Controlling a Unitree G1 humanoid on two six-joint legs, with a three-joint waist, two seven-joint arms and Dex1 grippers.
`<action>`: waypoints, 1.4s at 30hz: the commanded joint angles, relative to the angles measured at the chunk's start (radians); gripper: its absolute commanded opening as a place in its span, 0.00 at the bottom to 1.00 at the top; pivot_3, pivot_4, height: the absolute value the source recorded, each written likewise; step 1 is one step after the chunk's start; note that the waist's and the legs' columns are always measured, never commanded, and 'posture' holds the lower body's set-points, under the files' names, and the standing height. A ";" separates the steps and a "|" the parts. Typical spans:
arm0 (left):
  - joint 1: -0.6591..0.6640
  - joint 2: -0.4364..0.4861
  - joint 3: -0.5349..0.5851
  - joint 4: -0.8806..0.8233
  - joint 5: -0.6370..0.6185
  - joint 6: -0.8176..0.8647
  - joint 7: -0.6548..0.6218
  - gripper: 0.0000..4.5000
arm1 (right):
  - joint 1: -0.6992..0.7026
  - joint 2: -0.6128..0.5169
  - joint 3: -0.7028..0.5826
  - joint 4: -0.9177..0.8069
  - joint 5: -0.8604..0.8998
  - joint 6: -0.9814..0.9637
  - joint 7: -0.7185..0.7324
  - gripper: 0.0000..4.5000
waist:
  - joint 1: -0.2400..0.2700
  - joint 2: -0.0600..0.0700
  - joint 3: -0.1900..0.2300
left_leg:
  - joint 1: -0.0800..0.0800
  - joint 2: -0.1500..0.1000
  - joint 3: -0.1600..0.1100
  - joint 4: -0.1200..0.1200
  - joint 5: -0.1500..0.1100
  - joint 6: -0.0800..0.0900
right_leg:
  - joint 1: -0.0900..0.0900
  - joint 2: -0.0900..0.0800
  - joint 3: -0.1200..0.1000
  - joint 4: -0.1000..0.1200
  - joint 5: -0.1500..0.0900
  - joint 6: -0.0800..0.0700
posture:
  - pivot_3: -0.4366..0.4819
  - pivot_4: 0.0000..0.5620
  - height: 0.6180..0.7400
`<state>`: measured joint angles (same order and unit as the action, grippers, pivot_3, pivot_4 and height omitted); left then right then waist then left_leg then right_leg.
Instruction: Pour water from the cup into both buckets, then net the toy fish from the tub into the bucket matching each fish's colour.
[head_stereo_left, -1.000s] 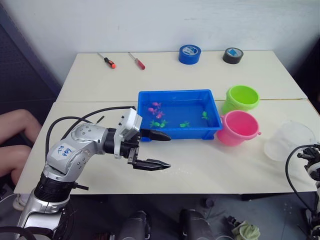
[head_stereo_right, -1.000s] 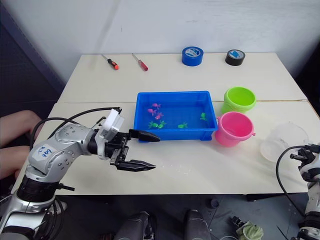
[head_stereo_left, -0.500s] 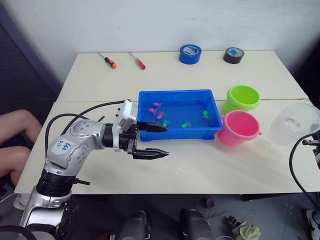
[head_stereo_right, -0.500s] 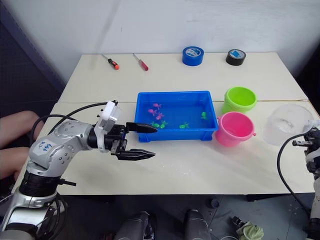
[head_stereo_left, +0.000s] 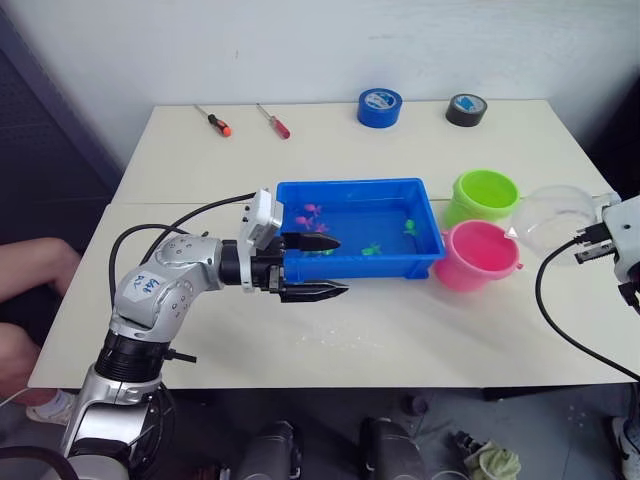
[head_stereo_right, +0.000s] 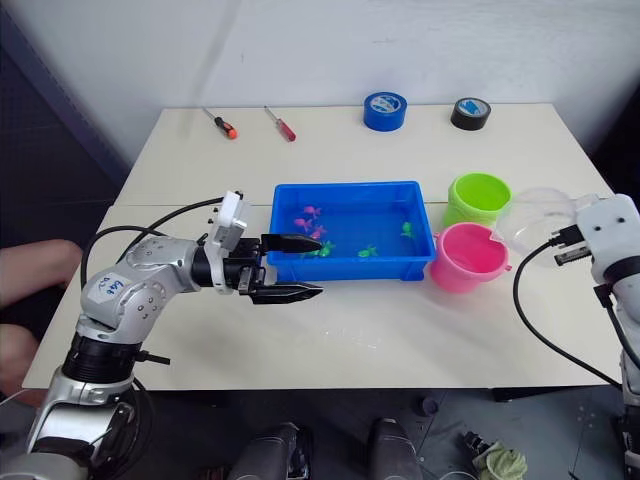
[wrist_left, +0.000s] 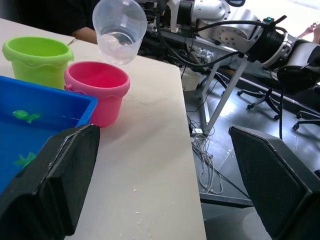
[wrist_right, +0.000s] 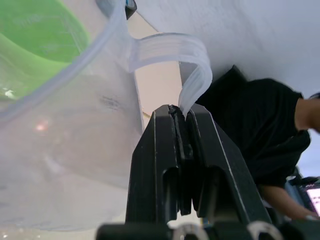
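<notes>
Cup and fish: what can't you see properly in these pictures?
- Water in the cup: too clear to tell in the left wrist view.
- Inside the pink bucket: its own wall hides the bottom, eye views.
- Toy fish: too tiny to count; left pincer covers some.
- Tub: cut off by the left wrist view's edge.

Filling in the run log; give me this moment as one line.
right gripper: shut on cup handle, tilted over pink bucket | left gripper: open, at tub edge | green bucket: upright
</notes>
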<state>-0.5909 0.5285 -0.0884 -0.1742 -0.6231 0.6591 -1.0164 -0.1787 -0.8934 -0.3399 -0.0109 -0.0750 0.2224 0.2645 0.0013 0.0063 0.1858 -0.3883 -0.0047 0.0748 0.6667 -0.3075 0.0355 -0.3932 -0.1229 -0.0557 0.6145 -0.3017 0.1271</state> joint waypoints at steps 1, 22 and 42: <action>-0.021 -0.004 0.018 -0.003 0.008 -0.022 0.008 1.00 | -0.039 -0.054 0.030 0.017 -0.091 -0.062 -0.023 0.00 | 0.000 0.000 0.000 | 0.000 0.000 0.000 0.000 0.000 0.000 | 0.000 0.000 0.000 0.000 0.000 0.000 | 0.48 0.27 1.00; -0.024 -0.011 0.019 -0.014 0.004 -0.023 0.034 1.00 | -0.157 -0.187 0.200 0.168 -0.409 -0.341 -0.098 0.00 | -0.003 0.000 0.000 | 0.000 0.001 0.001 0.000 0.001 -0.001 | -0.001 0.002 0.000 -0.001 0.000 0.000 | 0.48 0.27 1.00; -0.137 -0.087 0.021 0.160 0.080 -0.102 0.094 1.00 | -0.280 0.087 -0.058 0.157 0.058 0.168 0.002 0.00 | -0.004 -0.001 0.001 | -0.001 0.003 0.000 0.001 0.001 -0.002 | -0.001 0.005 0.002 0.000 0.000 0.001 | 0.48 0.27 1.00</action>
<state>-0.6999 0.4461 -0.0793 -0.0167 -0.5523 0.5838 -0.9246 -0.4049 -0.7939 -0.3332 0.1618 -0.0456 0.3542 0.2957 -0.0024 0.0054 0.1864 -0.3889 -0.0022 0.0757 0.6674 -0.3063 0.0337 -0.3940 -0.1175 -0.0529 0.6149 -0.3014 0.1277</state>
